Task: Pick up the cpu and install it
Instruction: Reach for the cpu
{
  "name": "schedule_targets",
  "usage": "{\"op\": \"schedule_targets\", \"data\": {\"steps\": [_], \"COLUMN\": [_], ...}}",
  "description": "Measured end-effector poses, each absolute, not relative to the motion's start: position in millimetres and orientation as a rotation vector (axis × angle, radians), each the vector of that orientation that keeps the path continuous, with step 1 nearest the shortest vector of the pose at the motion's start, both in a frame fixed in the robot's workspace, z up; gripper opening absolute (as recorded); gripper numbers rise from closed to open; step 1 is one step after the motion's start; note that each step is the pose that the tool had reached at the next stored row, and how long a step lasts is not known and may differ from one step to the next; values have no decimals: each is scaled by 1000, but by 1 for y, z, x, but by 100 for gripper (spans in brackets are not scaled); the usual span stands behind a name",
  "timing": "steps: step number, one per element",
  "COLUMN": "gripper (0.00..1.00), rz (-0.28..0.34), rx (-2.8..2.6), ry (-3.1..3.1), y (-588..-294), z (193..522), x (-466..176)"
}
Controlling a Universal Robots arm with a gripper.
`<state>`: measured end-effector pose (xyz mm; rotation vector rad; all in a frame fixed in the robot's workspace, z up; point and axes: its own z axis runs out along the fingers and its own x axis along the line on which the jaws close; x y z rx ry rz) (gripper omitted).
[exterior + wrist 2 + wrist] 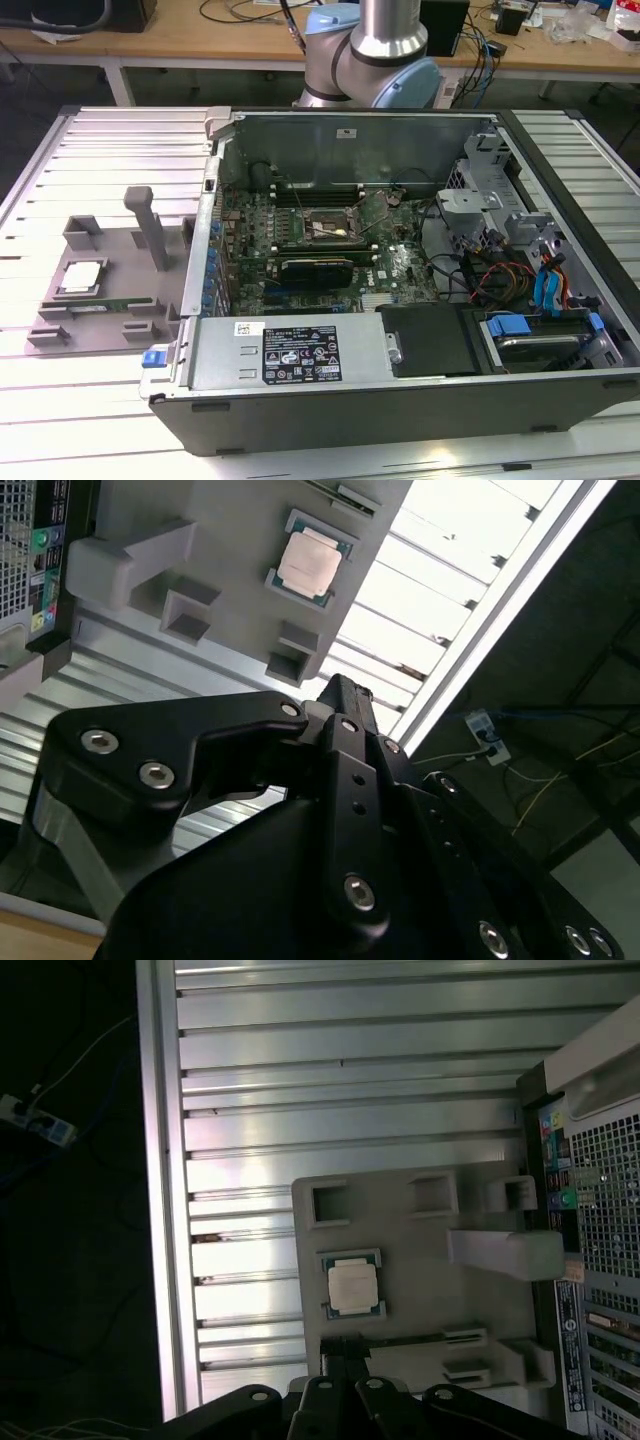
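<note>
- The cpu (80,277) (310,562) (352,1286) lies flat, silvery plate up, in a square pocket of a grey holder block (120,255), at the left of the exterior view, a little below the middle.
- Nothing touches the chip. In the second wrist view the black gripper (337,710) hangs apart from it, above the edge of the block. Its jaws are closed, and no part is seen in its grasp.
- A thin green memory stick (100,304) lies in a slot just beside the chip's pocket, and a grey post (150,230) stands upright on the same block.
- The block rests on a table of pale aluminium slats (100,140), touching the side of an open computer case (400,410) that fills the middle and right of the exterior view.
- Inside the case lies the green board with its square socket frame (325,228).
- The silver and blue arm (385,40) rises at the upper middle of the frame, behind the case.
- Wooden benches (200,40) with cables line the top edge. Beyond the table's rim the first wrist view shows a dark floor with a power strip (40,1125).
</note>
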<state>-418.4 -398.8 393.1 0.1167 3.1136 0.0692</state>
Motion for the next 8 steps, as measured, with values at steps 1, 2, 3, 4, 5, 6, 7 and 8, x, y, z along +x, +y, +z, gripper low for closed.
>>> {"op": "schedule_targets", "data": {"steps": [1, 2, 3, 4, 5, 6, 7, 8], "gripper": [11, 11, 11, 11, 11, 11, 11, 11], "rz": [69, 69, 69, 69, 69, 69, 69, 69], "rx": [117, 117, 117, 117, 117, 117, 117, 117], "ry": [3114, 3114, 3114, 3114, 3114, 3114, 3114, 3114], "y": [-399, -399, -399, -399, -399, -399, -399, -399], "z": [393, 393, 393, 393, 393, 393, 393, 393], "x": [-419, -421, -422, -423, -425, -426, -428, -430]}}
